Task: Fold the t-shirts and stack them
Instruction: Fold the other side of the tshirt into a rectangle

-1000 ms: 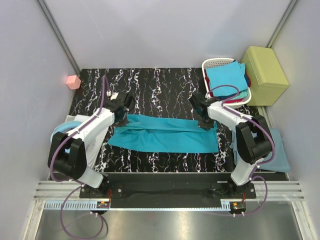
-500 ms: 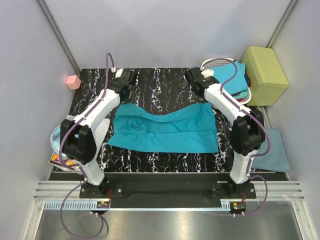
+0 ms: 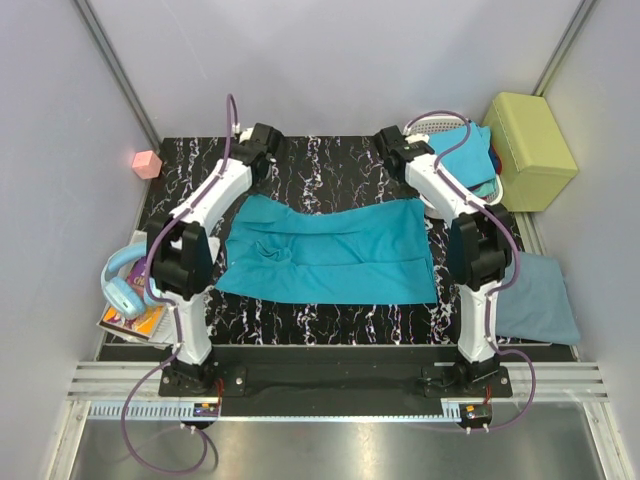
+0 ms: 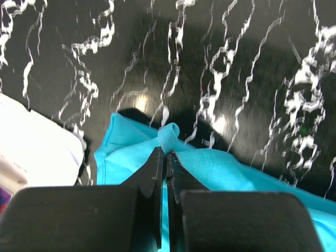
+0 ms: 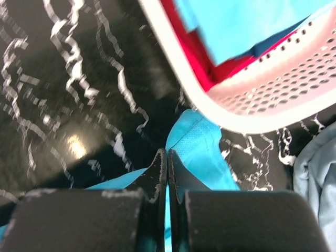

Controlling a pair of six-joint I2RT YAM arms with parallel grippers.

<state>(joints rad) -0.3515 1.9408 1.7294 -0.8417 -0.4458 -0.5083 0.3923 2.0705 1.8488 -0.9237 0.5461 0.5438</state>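
A large teal t-shirt (image 3: 330, 255) lies spread across the black marbled table (image 3: 320, 165). My left gripper (image 3: 247, 192) is shut on the shirt's far left corner; in the left wrist view (image 4: 167, 153) a small bunch of teal cloth (image 4: 220, 165) is pinched at the fingertips. My right gripper (image 3: 418, 195) is shut on the far right corner, also seen in the right wrist view (image 5: 167, 151) with teal cloth (image 5: 202, 152) between the jaws. Both corners are lifted above the table. A folded grey-blue shirt (image 3: 540, 310) lies at the right edge.
A white slatted basket (image 3: 432, 125) at the back right holds bright blue (image 3: 455, 150) and red (image 5: 184, 39) shirts; its rim (image 5: 231, 113) is just beyond my right fingertips. A yellow-green box (image 3: 530, 135) stands beside it. A pink cube (image 3: 147, 163) and light blue headphones (image 3: 120, 285) are on the left.
Both grippers have moved toward the far side of the table with the shirt's far corners. The teal shirt has opened from a narrow band into a wider sheet.
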